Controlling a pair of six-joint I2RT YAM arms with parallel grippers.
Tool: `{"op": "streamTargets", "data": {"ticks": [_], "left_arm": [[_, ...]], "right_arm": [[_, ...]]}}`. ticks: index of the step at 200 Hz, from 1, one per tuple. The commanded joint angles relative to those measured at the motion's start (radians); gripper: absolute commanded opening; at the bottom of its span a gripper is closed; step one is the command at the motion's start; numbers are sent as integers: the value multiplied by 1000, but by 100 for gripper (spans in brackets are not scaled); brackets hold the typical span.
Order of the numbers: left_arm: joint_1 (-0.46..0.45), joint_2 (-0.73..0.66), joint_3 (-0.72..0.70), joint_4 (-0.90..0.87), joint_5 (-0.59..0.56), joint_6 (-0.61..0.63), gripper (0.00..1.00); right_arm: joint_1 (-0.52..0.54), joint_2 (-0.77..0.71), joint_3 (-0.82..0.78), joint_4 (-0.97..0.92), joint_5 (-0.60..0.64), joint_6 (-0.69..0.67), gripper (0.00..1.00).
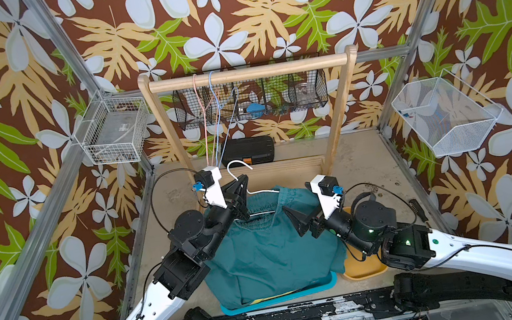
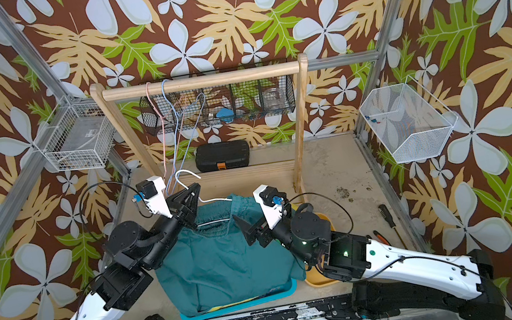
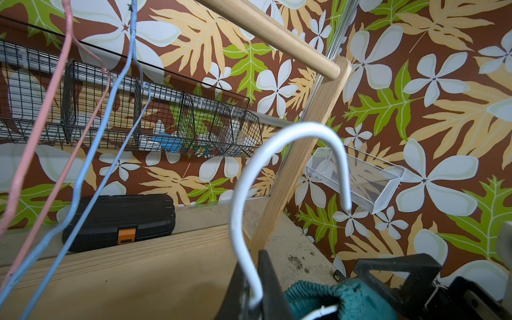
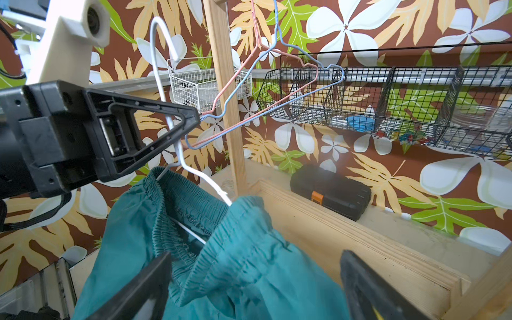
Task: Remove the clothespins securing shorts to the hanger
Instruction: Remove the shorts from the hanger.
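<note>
The teal shorts [image 1: 263, 248] [image 2: 223, 263] hang on a white wire hanger [image 1: 238, 166] [image 2: 186, 175], with their lower part lying over a teal tray [image 1: 319, 286]. My left gripper [image 1: 244, 180] [image 3: 253, 288] is shut on the hanger's neck, just below the hook [image 3: 291, 138]. My right gripper [image 1: 294, 213] [image 4: 252, 277] is open at the gathered waistband [image 4: 194, 210], one finger on each side of the fabric and not touching it. I see no clothespins on the visible waistband. A strip of yellow fabric [image 1: 285, 294] shows under the teal shorts.
A wooden rack [image 1: 249, 71] stands behind, with pink and blue wire hangers [image 1: 214, 114] on its rail. A black case [image 1: 247, 151] lies at the rack's foot. A white mesh basket [image 1: 446, 116] on the right wall holds small blue and red bits. A yellow tray [image 1: 363, 270] sits under the right arm.
</note>
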Motion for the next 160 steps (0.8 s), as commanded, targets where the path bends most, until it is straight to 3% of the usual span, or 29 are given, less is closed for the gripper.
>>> {"op": "streamTargets", "data": {"ticks": [1,47,77,96,113,137,160], "left_arm": [[-1,6,10,38,5,-10,8],[0,23,13,49,23,-26,7],[0,22,12,54,41,-38,6],[0,18,11,56,54,-42,5],[0,10,5,66,76,-39,3],[0,-7,-6,69,101,-12,1],[0,-30,-26,90,118,15,0]], "right_arm": [[60,39,15,70,189,-57,94],[72,156,3,222,427,-123,86],[70,203,-7,320,476,-193,77],[55,228,-2,321,494,-213,53],[4,223,-4,267,424,-148,35],[-49,179,-49,257,386,-121,0],[-119,93,-98,226,255,-51,0]]}}
